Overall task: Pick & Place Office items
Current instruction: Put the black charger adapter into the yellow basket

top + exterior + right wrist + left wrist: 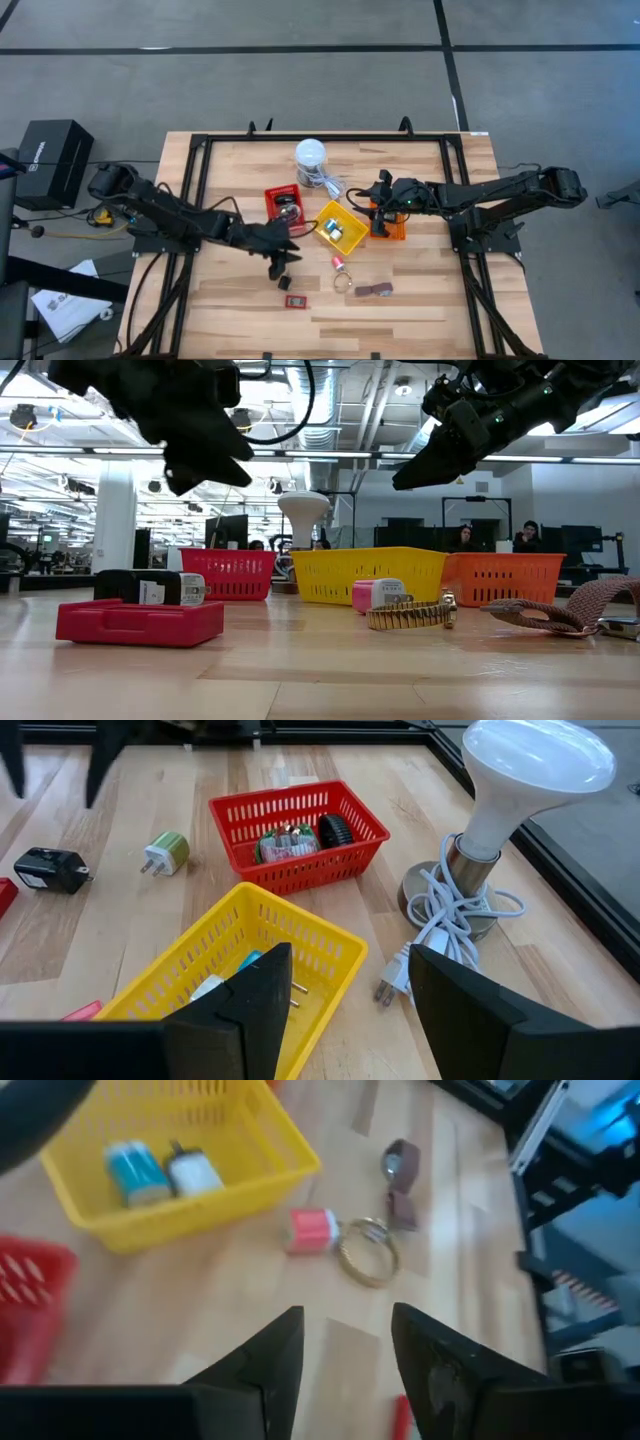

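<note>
My left gripper (281,262) (345,1348) hangs open above the wood, near the table's near side of the red tray (283,203). Ahead of it lie a pink piece (312,1230), a gold wire ring (368,1252) and a brown strap (401,1178). A black adapter (285,283) (50,870) and a flat red piece (295,301) (140,622) rest flat on the table close by. A green-and-white plug (165,852) also lies there. My right gripper (379,196) (350,985) is open, in the air over the orange tray (392,224).
The yellow tray (340,228) holds a blue and a white piece (165,1170). The red tray (297,835) holds a black piece and others. A white lamp (311,155) with a coiled cable (450,910) stands behind the trays. Bare wood lies along the near edge.
</note>
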Controlling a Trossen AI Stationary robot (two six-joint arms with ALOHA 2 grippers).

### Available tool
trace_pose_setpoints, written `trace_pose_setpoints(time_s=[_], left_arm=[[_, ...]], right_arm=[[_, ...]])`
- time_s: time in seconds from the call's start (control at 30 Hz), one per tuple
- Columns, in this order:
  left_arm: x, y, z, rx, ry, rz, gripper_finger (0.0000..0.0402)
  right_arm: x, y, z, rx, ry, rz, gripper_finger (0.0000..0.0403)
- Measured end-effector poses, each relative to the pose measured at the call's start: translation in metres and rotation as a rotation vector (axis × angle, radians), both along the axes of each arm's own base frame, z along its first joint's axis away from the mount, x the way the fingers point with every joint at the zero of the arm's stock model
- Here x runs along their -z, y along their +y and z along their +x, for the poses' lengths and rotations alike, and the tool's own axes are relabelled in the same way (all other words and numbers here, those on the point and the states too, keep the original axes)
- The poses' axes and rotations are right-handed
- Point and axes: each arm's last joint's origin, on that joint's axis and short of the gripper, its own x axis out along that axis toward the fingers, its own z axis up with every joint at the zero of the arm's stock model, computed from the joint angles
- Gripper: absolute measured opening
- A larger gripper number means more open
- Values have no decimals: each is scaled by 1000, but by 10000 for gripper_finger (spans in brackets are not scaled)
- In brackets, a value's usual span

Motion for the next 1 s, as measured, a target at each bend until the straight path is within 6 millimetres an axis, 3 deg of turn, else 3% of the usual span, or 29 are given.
trace_pose_setpoints(time_s=[0.13,0.37,0.5,0.67,1.0], left_arm=[[-3,-11,-2,-4,6,-90,169],[-45,-27,13,104,-94,-114,184],[-58,-28,14,92,-14,-92,184],[-49,-27,12,8,121,-115,184],[6,-32,9,-138,534,-205,184]], right_arm=[[0,0,0,0,-2,0,193],[-3,0,1,0,-30,-2,193],[-4,0,2,0,-47,-3,193],[-5,0,2,0,-52,-4,193],[-4,0,2,0,-48,-2,193]])
